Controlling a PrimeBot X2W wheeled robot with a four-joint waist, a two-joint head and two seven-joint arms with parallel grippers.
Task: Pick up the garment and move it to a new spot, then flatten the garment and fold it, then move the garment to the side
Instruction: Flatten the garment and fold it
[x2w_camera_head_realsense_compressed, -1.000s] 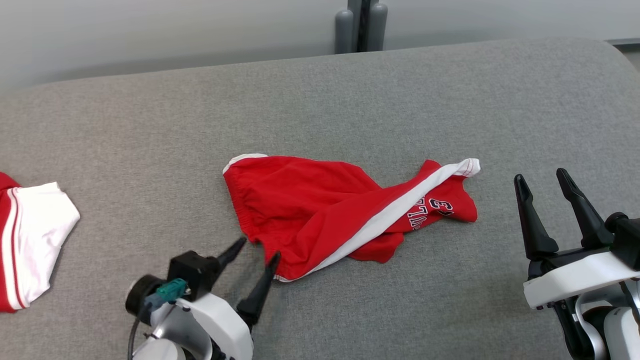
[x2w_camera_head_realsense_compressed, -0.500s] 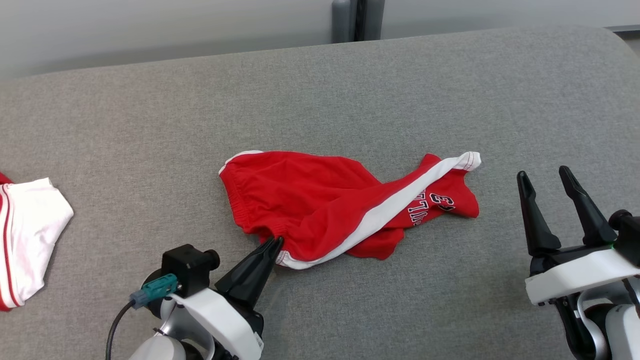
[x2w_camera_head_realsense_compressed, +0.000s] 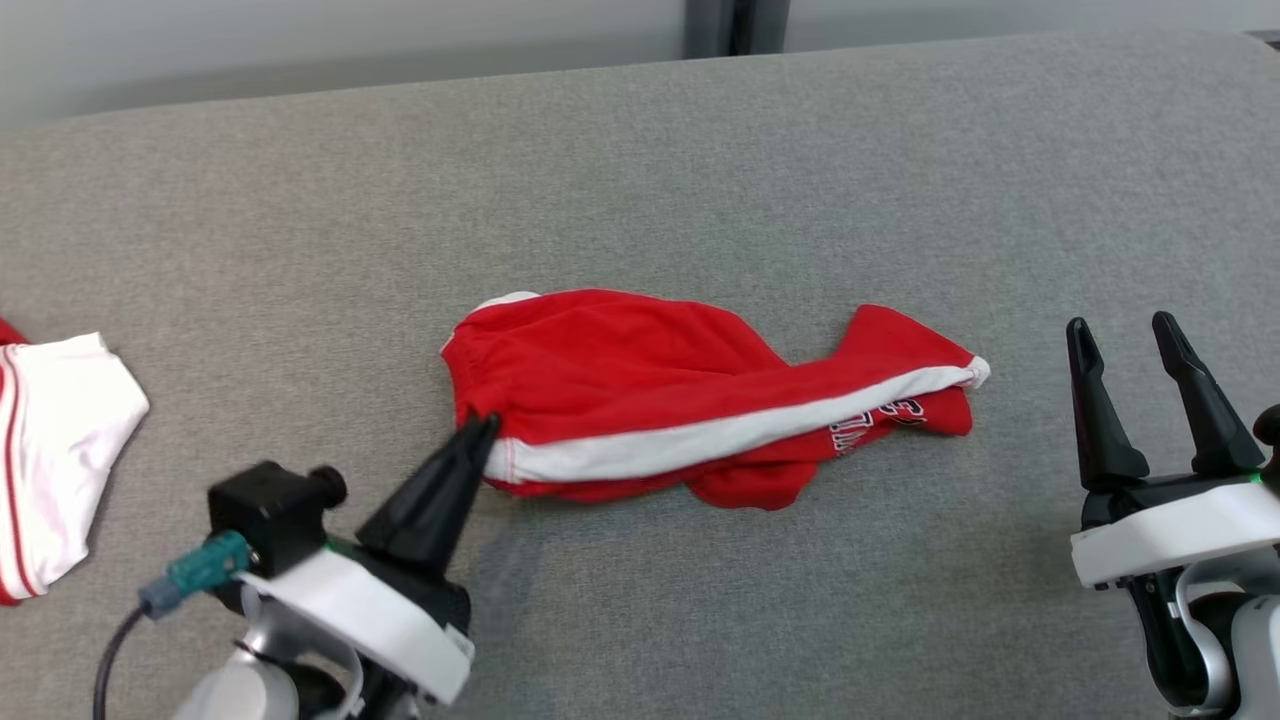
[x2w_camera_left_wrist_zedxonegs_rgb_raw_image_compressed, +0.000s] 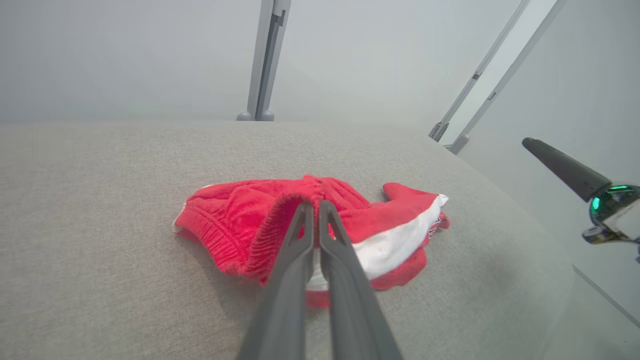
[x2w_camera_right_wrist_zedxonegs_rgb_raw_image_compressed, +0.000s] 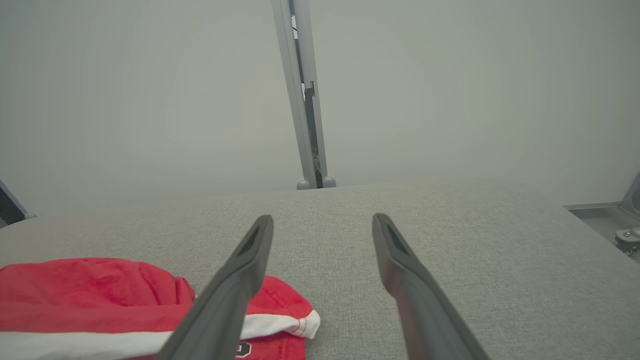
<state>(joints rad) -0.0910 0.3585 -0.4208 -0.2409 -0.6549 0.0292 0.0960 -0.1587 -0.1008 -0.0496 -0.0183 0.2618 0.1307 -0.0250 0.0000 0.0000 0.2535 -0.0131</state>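
Note:
The garment (x2w_camera_head_realsense_compressed: 640, 370) is a pair of red shorts with a white side stripe and dark lettering, lying crumpled in the middle of the grey cushion. My left gripper (x2w_camera_head_realsense_compressed: 482, 428) is shut on the garment's near-left waistband edge, and the cloth there is pulled up off the surface. In the left wrist view the shut fingers (x2w_camera_left_wrist_zedxonegs_rgb_raw_image_compressed: 295, 240) pinch a fold of the red waistband (x2w_camera_left_wrist_zedxonegs_rgb_raw_image_compressed: 280, 220). My right gripper (x2w_camera_head_realsense_compressed: 1125, 330) stands open to the right of the garment, apart from it. In the right wrist view the garment's leg end (x2w_camera_right_wrist_zedxonegs_rgb_raw_image_compressed: 280, 305) shows between the spread fingers (x2w_camera_right_wrist_zedxonegs_rgb_raw_image_compressed: 250, 260).
A second red and white garment (x2w_camera_head_realsense_compressed: 50, 440) lies at the left edge of the cushion. The grey cushion (x2w_camera_head_realsense_compressed: 700, 160) stretches wide behind and to the right. A grey post (x2w_camera_head_realsense_compressed: 735, 12) stands beyond its far edge.
My left gripper went from open beside the waistband to shut on it, then lifted and dragged the edge left, stretching the stripe out flatter. The head view shifted. The right gripper stayed open.

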